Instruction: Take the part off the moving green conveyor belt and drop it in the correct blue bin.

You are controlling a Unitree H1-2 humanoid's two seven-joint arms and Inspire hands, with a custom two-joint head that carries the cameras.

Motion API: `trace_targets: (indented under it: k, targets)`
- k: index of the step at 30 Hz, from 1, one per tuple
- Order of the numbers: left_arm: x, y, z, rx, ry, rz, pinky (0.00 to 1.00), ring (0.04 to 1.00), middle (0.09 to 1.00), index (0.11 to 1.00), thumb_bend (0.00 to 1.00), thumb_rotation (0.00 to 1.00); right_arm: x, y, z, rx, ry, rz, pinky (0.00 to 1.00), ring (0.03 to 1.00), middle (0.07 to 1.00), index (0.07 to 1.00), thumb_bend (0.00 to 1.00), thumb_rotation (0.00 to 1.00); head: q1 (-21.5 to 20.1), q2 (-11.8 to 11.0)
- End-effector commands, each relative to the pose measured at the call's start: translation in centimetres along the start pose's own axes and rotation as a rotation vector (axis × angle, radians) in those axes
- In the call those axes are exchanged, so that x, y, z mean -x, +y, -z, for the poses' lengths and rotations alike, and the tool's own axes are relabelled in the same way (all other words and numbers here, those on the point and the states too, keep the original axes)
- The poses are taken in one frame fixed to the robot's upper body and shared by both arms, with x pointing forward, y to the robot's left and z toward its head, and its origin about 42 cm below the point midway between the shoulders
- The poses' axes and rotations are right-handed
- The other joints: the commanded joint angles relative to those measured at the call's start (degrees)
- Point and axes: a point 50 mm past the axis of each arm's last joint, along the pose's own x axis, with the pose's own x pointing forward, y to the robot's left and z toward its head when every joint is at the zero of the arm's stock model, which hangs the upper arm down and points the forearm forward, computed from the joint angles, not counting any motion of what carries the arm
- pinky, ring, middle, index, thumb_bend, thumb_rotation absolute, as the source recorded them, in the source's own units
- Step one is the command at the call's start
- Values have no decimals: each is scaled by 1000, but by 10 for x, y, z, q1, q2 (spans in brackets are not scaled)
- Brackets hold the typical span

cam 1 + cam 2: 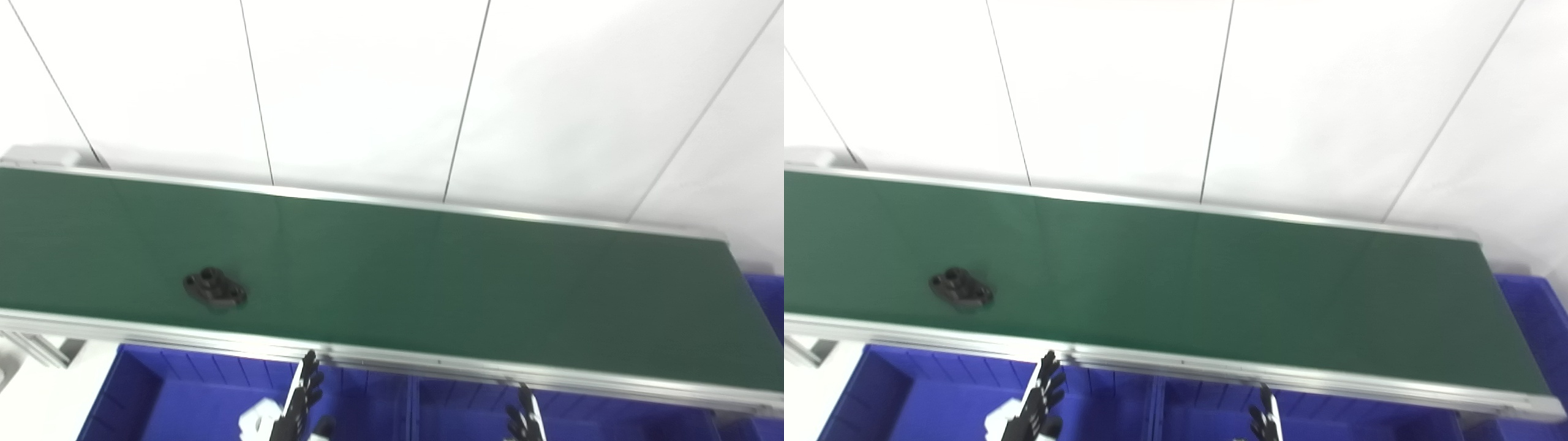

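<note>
Here, in the left eye view, one dark part lay on the green conveyor belt, toward its left end and close to the near rail. Its long axis ran roughly along the belt, tilted a little down to the right. The left hand rose at the bottom edge over a blue bin, fingers straight and spread, holding nothing. The part sat up and to the left of that hand, across the rail, well apart from it. The right hand showed only its fingertips farther right, over a second bin; they looked apart and empty. A white piece lay in the left bin beside the left hand.

In the right eye view the same single part lay up-left of the left hand, with the right hand much farther off. So the left hand was judged the nearer one for the reach. Counted: one part on the belt, two hands, two bins along the near edge and a third blue bin past the belt's right end.
</note>
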Motion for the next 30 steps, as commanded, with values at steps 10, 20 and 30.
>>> trace_targets:
  k: [10, 20, 30]
  targets:
    - [-6, -17, -11, -5, -80, -17, 820, 895, 939, 1000, 668, 908, -1, -6, -7, -30, -64, -18, 964, 961, 1000, 1000, 591, 1000, 18, 4]
    - [-8, -25, -13, 32, -80, -3, 812, 890, 931, 1000, 675, 823, -3, -13, -6, -25, -63, 0, 920, 934, 991, 1000, 642, 941, 47, 9]
    - [-12, -31, -15, 11, -77, 7, 764, 863, 912, 1000, 678, 821, -5, -24, -39, 99, -226, 31, 817, 851, 897, 987, 713, 596, 69, 18]
